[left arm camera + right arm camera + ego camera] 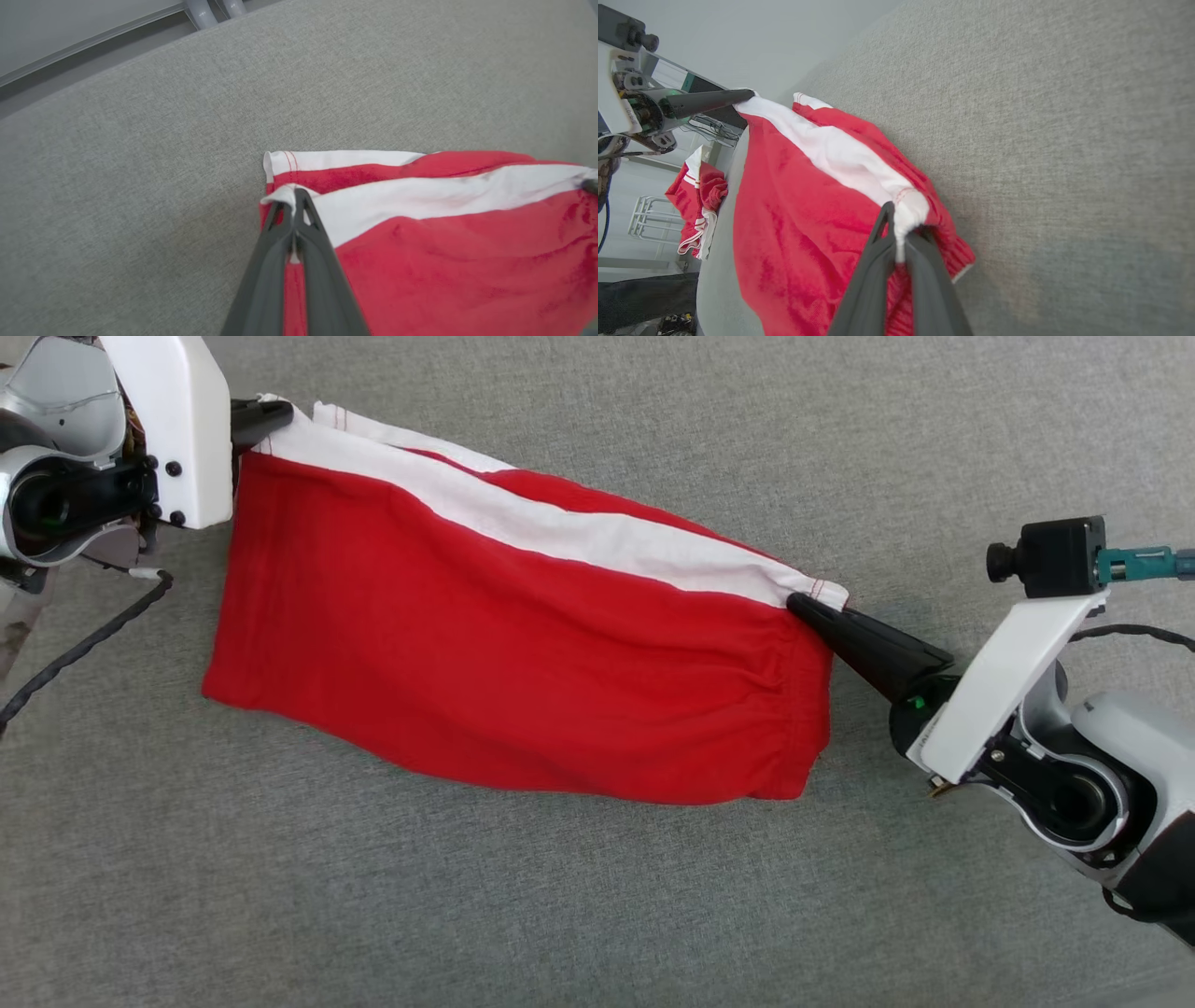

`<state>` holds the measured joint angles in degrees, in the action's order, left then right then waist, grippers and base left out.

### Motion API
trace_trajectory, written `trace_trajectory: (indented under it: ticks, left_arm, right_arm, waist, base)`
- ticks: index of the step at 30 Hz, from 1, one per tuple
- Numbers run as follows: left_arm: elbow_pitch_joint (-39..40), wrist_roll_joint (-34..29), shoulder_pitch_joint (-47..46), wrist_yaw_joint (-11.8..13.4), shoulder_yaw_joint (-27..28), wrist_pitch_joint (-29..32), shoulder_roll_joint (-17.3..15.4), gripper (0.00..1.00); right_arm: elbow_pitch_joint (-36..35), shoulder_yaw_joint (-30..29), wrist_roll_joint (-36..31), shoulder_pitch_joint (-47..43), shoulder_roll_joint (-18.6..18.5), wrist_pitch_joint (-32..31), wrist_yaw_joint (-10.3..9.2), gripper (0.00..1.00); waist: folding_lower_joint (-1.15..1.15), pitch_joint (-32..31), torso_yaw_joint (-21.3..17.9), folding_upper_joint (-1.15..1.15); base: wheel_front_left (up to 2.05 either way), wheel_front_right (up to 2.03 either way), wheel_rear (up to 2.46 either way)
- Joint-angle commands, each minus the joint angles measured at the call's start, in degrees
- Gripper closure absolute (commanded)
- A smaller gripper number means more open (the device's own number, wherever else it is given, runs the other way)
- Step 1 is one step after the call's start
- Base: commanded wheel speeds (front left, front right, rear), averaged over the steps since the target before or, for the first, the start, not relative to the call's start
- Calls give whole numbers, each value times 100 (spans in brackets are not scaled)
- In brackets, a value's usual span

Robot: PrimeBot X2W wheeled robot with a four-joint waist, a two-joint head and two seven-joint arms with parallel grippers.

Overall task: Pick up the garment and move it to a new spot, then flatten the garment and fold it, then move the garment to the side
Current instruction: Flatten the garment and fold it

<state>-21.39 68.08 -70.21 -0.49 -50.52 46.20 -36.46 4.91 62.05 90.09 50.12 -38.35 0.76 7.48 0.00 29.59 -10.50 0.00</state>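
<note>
The right gripper [795, 604] was clamped on the garment [504, 653] at its right corner; the left gripper [285, 414] pinched its far left corner; uneven pulling could have slipped either thin hold.

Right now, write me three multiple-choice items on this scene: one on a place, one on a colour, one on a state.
1. Where does the right gripper hold the garment?
A) at the white corner beside the gathered waistband
B) in the middle of the red panel
C) at the middle of the lower edge

2. What colour is the stripe along the garment's upper edge?
A) blue
B) white
C) black

3. The left gripper is:
A) open above the cloth
B) shut on nothing
C) shut on the garment

Key: 1 A, the head view shows its fingertips at that corner; 2 B, a white band crosses the red cloth; 3 C, the left wrist view shows closed fingers pinching the white corner.
</note>
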Motion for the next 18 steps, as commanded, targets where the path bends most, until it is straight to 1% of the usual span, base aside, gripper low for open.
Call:
trace_trajectory:
  ticks: [1, 3, 4, 5, 6, 7, 8, 9, 14, 18]
  left_arm:
    - [-221, -63, -111, -80, 4, -109, 68, 100]
    - [-443, -92, -169, -162, -6, -212, 177, 100]
    - [-443, -92, -169, -162, -6, -212, 177, 100]
    - [-656, -109, -201, -248, -13, -309, 263, 100]
    - [-749, -111, -219, -289, -8, -352, 298, 99]
    - [-846, -94, -225, -323, -7, -385, 340, 56]
    - [-935, -83, -221, -354, -8, -416, 373, 0]
    - [-1029, -86, -214, -387, -9, -463, 406, 0]
    - [-1330, -92, -134, -492, -58, -550, 451, 0]
    - [-1507, -32, -17, -563, -99, -506, 374, 0]
  right_arm:
    - [76, -8, -54, 104, 90, 34, 3, 100]
    - [142, -7, -84, 160, 169, 37, 3, 100]
    - [142, -7, -84, 160, 169, 37, 3, 100]
    - [205, 0, -100, 203, 225, 34, 2, 96]
    - [226, 0, -94, 226, 251, 31, 3, 87]
    - [243, 3, -96, 234, 270, 28, 3, 56]
    - [261, 14, -93, 233, 281, 16, 3, 11]
    - [285, 25, -81, 223, 288, -2, 3, 0]
    - [397, 64, -10, 114, 269, -59, 2, 0]
    - [430, 42, 19, -27, 177, 17, 2, 0]
  waist:
    - [0, 165, -109, 0]
    - [0, 221, -129, 0]
    - [0, 221, -129, 0]
    - [0, 245, -140, 0]
    - [0, 248, -143, 0]
    - [0, 242, -143, 0]
    - [0, 224, -142, 0]
    - [0, 197, -140, 0]
    - [0, 15, -126, 0]
    - [0, -222, -132, 0]
  base:
    - [0, 0, 0]
    - [0, 0, 0]
    - [0, 0, 0]
    - [0, 0, 0]
    - [0, 0, 0]
    - [0, 0, 0]
    - [0, 0, 0]
    - [0, 0, 0]
    - [0, 0, 0]
    - [0, 0, 0]
